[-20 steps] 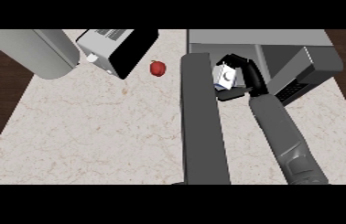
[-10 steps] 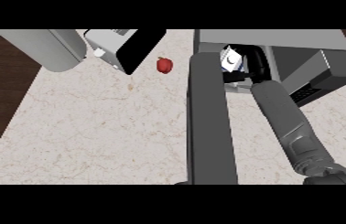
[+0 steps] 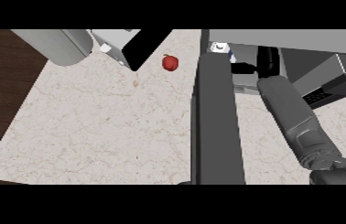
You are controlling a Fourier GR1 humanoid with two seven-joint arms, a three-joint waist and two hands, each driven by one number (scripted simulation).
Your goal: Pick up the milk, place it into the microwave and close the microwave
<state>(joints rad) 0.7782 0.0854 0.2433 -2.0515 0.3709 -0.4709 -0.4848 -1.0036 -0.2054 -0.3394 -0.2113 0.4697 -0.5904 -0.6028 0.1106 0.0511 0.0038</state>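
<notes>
Counter (image 3: 101, 127), microwave (image 3: 310, 58) open: right hand (image 3: 266, 63) at milk (image 3: 218, 47) inside, grip I can't tell; milk could tip, jamming door (image 3: 216, 127).

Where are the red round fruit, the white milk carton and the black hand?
Red round fruit (image 3: 170, 62), head view, its middle.
White milk carton (image 3: 219, 47), head view, visible corner.
Black right hand (image 3: 267, 61), head view, its middle.

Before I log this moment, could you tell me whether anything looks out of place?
Nothing looks spilled or damaged. Only a small red fruit lies by itself on the counter, towards its far edge.
</notes>
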